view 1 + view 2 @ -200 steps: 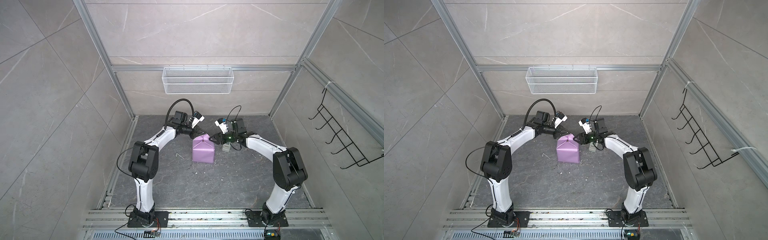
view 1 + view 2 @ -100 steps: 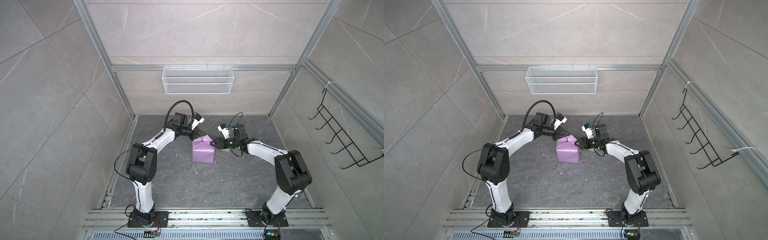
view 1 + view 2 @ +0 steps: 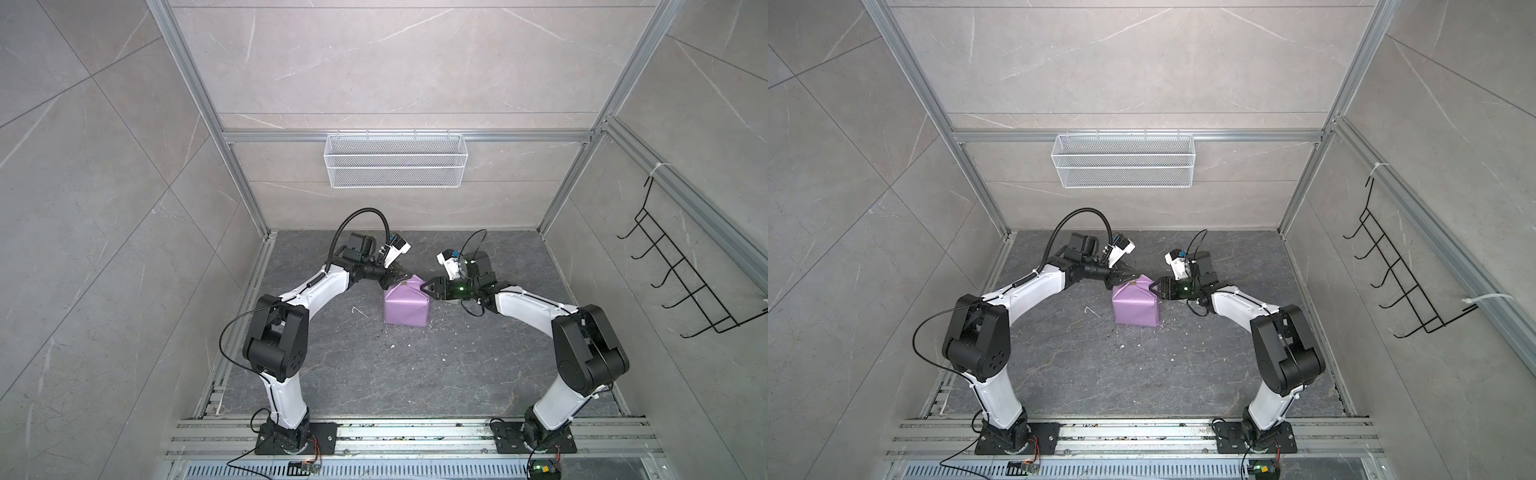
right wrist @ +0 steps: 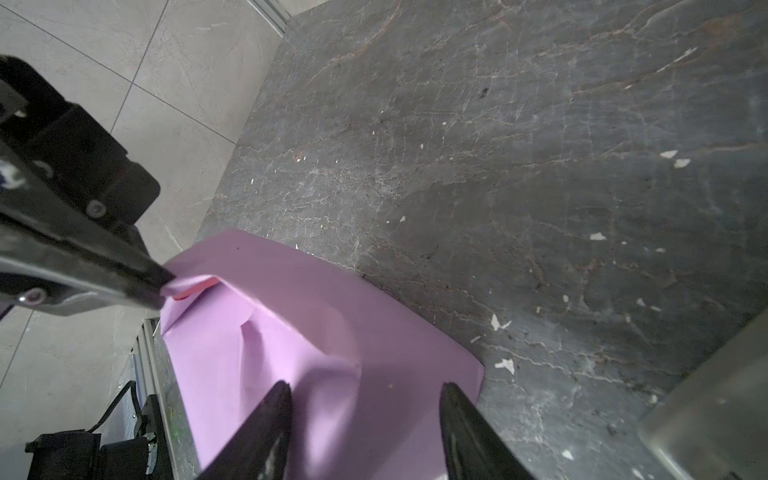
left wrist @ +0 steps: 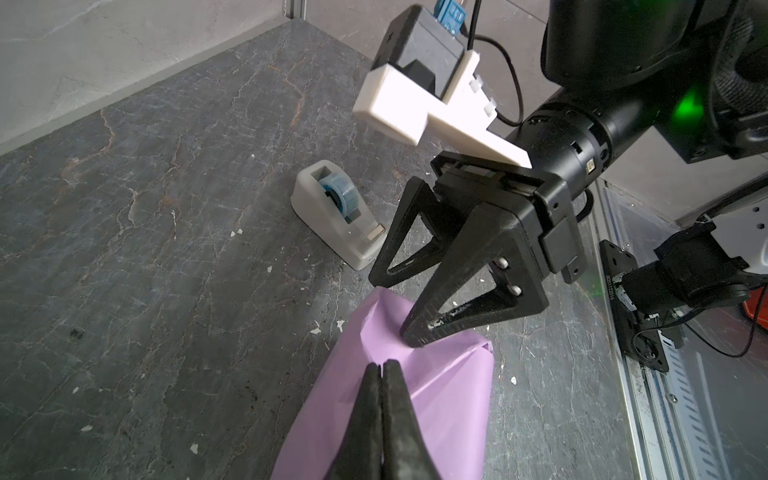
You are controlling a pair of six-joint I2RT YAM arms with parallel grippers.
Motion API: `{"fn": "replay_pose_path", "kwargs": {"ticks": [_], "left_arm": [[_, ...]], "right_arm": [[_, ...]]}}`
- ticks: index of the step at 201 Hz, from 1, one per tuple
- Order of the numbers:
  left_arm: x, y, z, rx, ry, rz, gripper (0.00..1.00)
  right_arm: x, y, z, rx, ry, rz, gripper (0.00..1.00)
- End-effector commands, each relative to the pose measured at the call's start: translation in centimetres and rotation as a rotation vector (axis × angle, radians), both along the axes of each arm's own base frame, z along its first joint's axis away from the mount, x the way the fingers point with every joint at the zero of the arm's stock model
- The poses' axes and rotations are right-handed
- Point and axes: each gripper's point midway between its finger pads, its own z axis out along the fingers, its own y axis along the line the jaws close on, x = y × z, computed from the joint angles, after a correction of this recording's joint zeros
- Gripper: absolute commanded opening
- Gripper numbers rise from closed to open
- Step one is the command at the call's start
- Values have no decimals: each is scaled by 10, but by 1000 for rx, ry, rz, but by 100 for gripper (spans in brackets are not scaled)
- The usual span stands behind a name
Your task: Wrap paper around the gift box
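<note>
Lilac paper [image 3: 405, 309] [image 3: 1136, 309] covers a block-shaped parcel in the middle of the dark stone floor, and its far end is gathered into a peak. The gift box is hidden under it. My left gripper [image 3: 401, 279] [image 5: 380, 366] is shut, pinching the paper's peaked flap, as the right wrist view shows at the left gripper [image 4: 164, 286]. My right gripper [image 3: 427, 287] [image 4: 365, 390] is open at the parcel's far right corner. Its fingers straddle the paper [image 4: 332, 316], and one fingertip [image 5: 415, 334] touches the paper [image 5: 436, 399].
A grey-white tape dispenser [image 5: 336, 212] stands on the floor just to the right of the parcel, near the right gripper. A white wire basket [image 3: 395, 166] hangs on the back wall and a black hook rack [image 3: 685, 282] on the right wall. Small paper scraps [image 3: 358, 311] litter the floor.
My right gripper has barely moved at the parcel's far right corner. The left gripper has stayed shut at the paper's peak.
</note>
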Motion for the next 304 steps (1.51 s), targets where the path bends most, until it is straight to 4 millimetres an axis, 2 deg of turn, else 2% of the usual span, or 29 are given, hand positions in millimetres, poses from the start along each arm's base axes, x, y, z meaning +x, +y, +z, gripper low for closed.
{"fn": "replay_pose_path", "kwargs": {"ticks": [1,121,151,304], "left_arm": [[-7,-3,29,-46,-53,-2,0],[-28,6,22,-26,-35,-26,0],[-31,8,14,-8,-14,-25,0],[-54,4,-3,5,56,-13,0]], "right_arm": [[-12,-4,-17,-41,57,-24,58],[-11,-5,-18,-47,63,-34,59],[-11,-4,-18,-43,68,-38,59],[-9,-5,-19,-49,66,-66,59]]}}
